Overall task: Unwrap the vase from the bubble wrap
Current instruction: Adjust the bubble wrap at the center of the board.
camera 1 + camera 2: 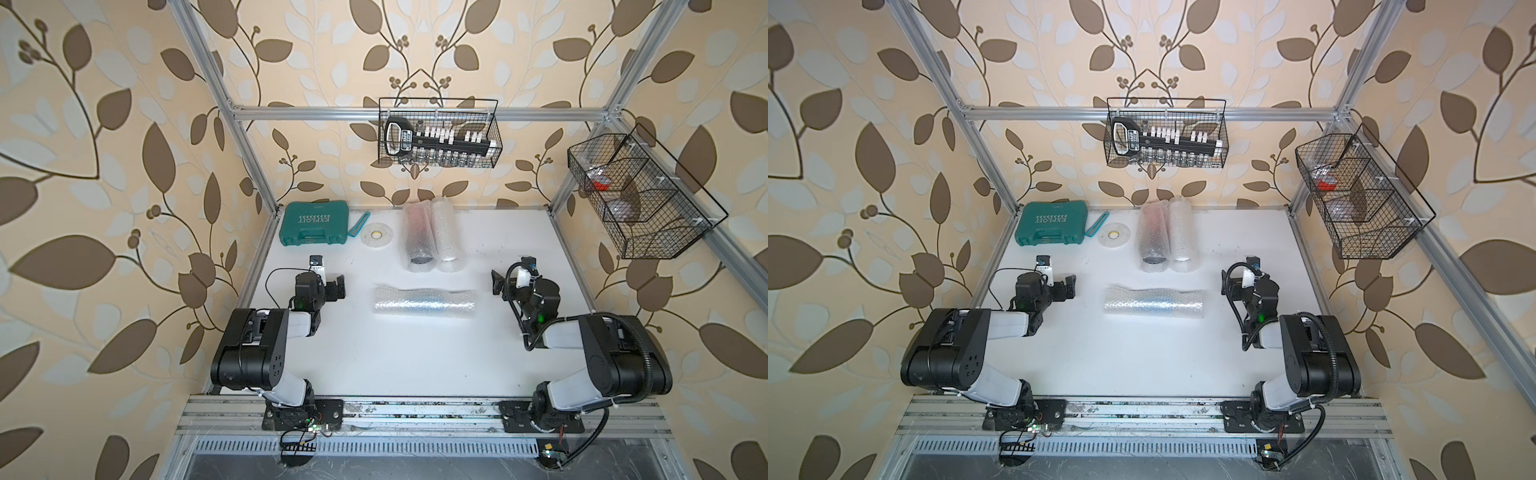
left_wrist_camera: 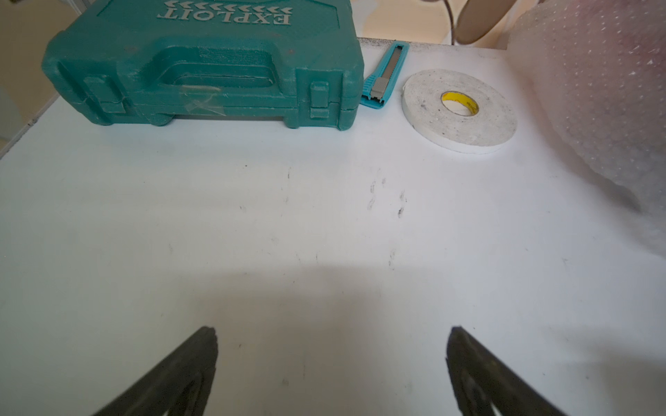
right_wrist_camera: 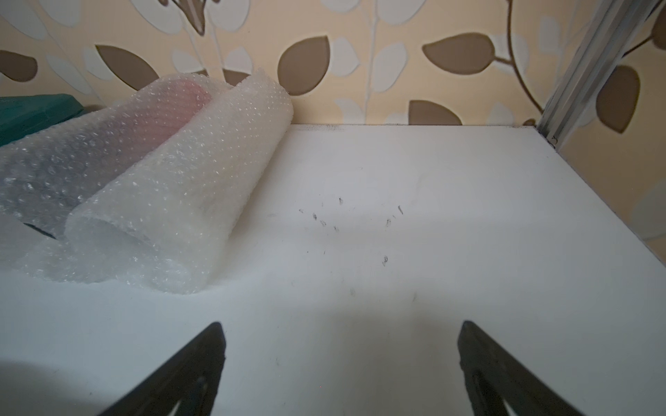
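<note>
A roll of bubble wrap [image 1: 424, 302] [image 1: 1154, 302] lies crosswise in the middle of the white table, between my two arms. A bluish, silvery shape shows dimly through it. The vase itself is hidden in wrap. My left gripper [image 1: 326, 283] [image 2: 332, 329] stands open to the roll's left, apart from it, over bare table. My right gripper [image 1: 517, 282] [image 3: 342, 324] stands open to the roll's right, also holding nothing. Both point toward the back wall. Two more bubble wrap rolls [image 1: 432, 237] [image 3: 180, 201] lie side by side at the back; one shows pink and dark inside [image 3: 90, 155].
A green tool case [image 1: 313, 223] [image 2: 201, 72], a blue utility knife [image 1: 360, 224] [image 2: 385, 75] and a white tape roll [image 1: 377, 237] [image 2: 459, 110] sit at the back left. Wire baskets hang on the back rail [image 1: 440, 133] and on the right rail [image 1: 640, 195]. Aluminium frame posts stand at the table's corners.
</note>
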You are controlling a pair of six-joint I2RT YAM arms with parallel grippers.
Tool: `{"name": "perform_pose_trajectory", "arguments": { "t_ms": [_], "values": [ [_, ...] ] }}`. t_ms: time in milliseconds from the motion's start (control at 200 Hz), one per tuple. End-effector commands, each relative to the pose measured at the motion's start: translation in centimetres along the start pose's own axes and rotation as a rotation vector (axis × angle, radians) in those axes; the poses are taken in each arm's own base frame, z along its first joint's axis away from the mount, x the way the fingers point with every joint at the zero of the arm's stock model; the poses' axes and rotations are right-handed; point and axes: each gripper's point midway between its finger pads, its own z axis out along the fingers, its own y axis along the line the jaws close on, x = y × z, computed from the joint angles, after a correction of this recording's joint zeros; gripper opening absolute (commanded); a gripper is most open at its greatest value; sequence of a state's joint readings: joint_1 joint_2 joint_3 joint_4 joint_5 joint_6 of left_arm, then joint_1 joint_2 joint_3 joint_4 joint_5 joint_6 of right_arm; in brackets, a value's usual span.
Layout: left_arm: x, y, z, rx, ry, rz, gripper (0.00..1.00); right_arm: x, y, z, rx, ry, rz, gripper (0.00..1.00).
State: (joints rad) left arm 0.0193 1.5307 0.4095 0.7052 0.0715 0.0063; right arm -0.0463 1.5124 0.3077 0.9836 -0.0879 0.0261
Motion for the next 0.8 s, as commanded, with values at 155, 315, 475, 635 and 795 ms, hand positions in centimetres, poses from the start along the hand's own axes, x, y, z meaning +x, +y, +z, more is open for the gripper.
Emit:
{"name": "perform_pose_trajectory", "arguments": {
  "t_ms": [155,315,475,635,795],
  "values": [
    [-2.9,2.2,-1.4,-0.15,0.011,-0.075,0.99,-1.8,-2.0,-0.6,0.128,0.016,0.057,1.0],
    [-3.7,2.8,-2.4,-0.204,0.067,-0.149,0.99,-2.6,-2.8,-0.4,0.184,0.086,0.111,1.0],
    [-5.4,2.1,-3.5,-0.174,0.046,-0.239,0.99,-4.2,-1.3,-0.6,0.101,0.113,0.166,1.0],
    [-6.9,-0.1,-5.5,-0.083,0.086,-0.435,0.99,-6.2,2.2,-2.1,-0.054,0.137,0.205,1.0],
    [-6.5,-3.1,-7.9,0.043,0.172,-0.559,0.99,-6.6,7.1,-3.4,-0.2,0.22,0.173,1.0]
  ]
}}
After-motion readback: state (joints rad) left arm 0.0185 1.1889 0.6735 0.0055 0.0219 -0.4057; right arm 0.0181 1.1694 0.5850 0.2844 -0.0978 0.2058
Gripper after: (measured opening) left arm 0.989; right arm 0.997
